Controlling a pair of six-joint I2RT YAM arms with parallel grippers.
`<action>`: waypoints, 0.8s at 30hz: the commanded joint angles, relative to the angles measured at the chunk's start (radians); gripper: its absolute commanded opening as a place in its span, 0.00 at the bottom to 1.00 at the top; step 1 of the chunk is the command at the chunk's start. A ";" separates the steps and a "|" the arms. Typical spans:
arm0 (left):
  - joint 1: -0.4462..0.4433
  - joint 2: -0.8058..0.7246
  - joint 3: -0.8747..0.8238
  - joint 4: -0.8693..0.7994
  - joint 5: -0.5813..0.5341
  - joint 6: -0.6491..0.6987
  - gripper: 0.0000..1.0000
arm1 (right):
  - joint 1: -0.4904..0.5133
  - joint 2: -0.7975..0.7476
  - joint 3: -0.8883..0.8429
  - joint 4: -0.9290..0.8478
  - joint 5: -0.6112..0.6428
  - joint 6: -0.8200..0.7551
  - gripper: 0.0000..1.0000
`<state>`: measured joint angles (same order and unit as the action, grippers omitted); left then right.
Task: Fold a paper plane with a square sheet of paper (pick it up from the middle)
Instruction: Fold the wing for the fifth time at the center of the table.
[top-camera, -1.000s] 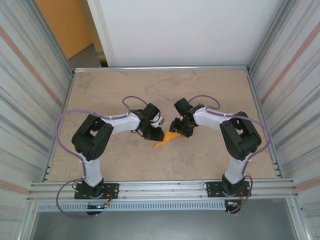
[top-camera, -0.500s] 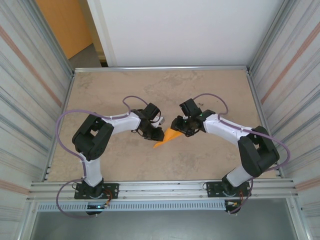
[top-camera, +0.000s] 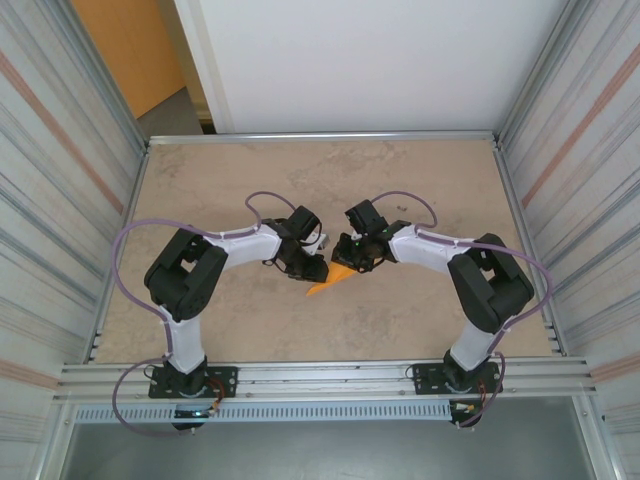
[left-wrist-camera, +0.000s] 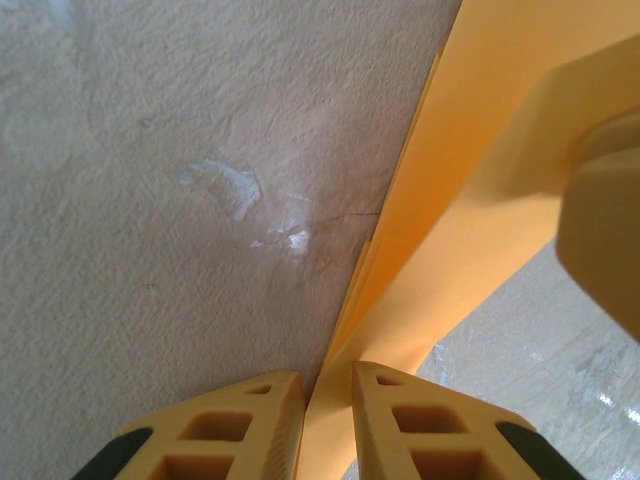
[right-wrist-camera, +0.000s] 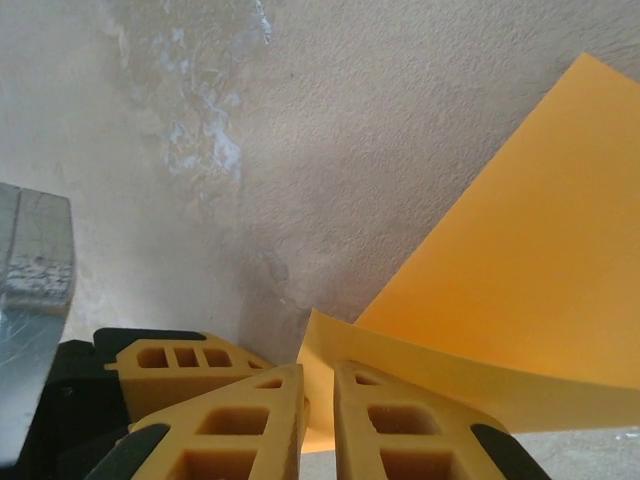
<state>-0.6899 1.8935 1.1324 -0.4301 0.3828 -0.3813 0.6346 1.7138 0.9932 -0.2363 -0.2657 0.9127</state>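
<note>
**Top view.** The left gripper (top-camera: 312, 264) and the right gripper (top-camera: 347, 257) meet nose to nose near the middle of the table (top-camera: 200, 180). The orange paper (top-camera: 325, 284) lies under and between them as a narrow pointed shape. Its tip points toward 7 o'clock and its wider end reaches toward 2 o'clock beneath the right gripper. The left gripper sits over the paper's 11 o'clock side. From this height I cannot tell how either pair of jaws stands.

**Left wrist view.** The left gripper (left-wrist-camera: 328, 405) enters from 6 o'clock, and its yellow fingers (left-wrist-camera: 220, 435) are drawn almost together, clamped on the paper's thin edge. The orange paper (left-wrist-camera: 480, 150) rises from that slit toward 1 o'clock in layered folds. Bare table (left-wrist-camera: 150, 150) fills the 9 to 12 o'clock side. A blurred yellow block (left-wrist-camera: 605, 240) at 3 o'clock sits against the paper; I cannot tell what it is.

**Right wrist view.** The right gripper (right-wrist-camera: 320, 400) also enters from 6 o'clock, and its fingers (right-wrist-camera: 240, 420) are nearly together. The orange paper (right-wrist-camera: 520, 260) spreads toward 3 o'clock, with a corner at 1 o'clock. Its near edge curls up and drops into the narrow slot between the fingers, pinched there.
</note>
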 joint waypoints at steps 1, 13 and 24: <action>-0.032 0.101 -0.053 -0.051 -0.074 0.016 0.24 | -0.001 0.015 0.010 -0.013 0.010 0.023 0.16; -0.032 0.102 -0.061 -0.048 -0.070 0.012 0.22 | -0.013 0.026 -0.036 -0.042 0.048 0.030 0.15; -0.032 0.104 -0.064 -0.047 -0.068 0.008 0.22 | -0.018 0.029 -0.068 -0.037 0.056 0.034 0.14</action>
<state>-0.6895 1.8935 1.1320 -0.4305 0.3798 -0.3817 0.6258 1.7332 0.9436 -0.2474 -0.2317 0.9337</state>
